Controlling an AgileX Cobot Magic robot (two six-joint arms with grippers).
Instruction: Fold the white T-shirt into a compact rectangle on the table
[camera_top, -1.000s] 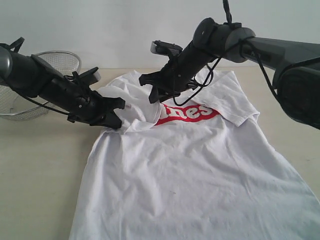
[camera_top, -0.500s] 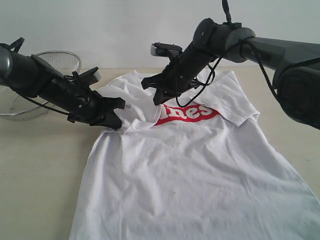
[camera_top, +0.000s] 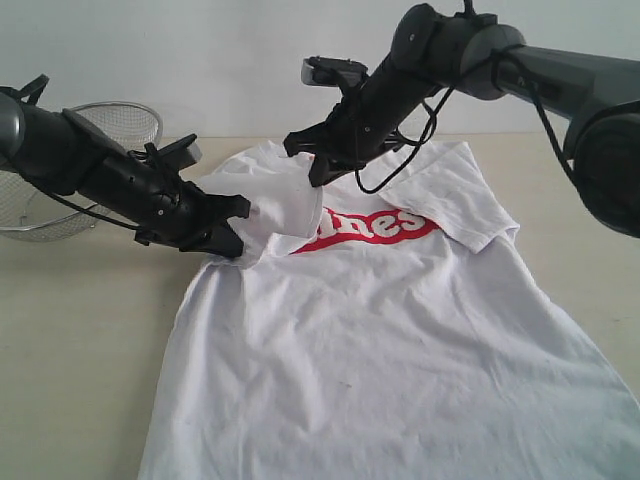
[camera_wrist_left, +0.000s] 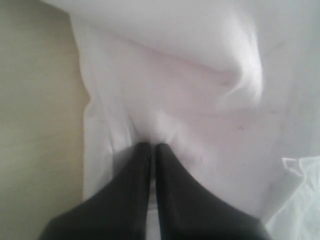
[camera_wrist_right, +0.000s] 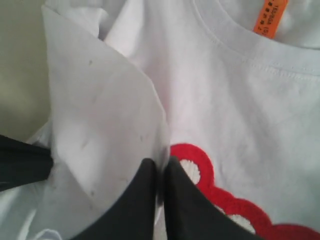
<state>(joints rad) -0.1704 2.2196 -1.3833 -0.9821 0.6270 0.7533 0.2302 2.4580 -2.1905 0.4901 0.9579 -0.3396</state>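
A white cotton short-sleeved T-shirt was seen spread chest-up on a pale beige matte table, with its hem nearest the exterior camera and its ribbed neck at the far side. A round wire-mesh metal basket was seen at the far left, apart from the shirt.

The black left gripper was set low at the shirt's edge on its own side, its jaws pressed together on a pinch of white cloth. The black right gripper was clamped on the tip of the sleeve on that same side. The sleeve was raised and folded inward, so that the start of the red lettering was covered. In the right wrist view a small orange tag was shown inside the collar.

The step in hand was judged to be the first side fold. Next, the flap would need to be carried further across the chest, laid flat, and let go without wrinkles.
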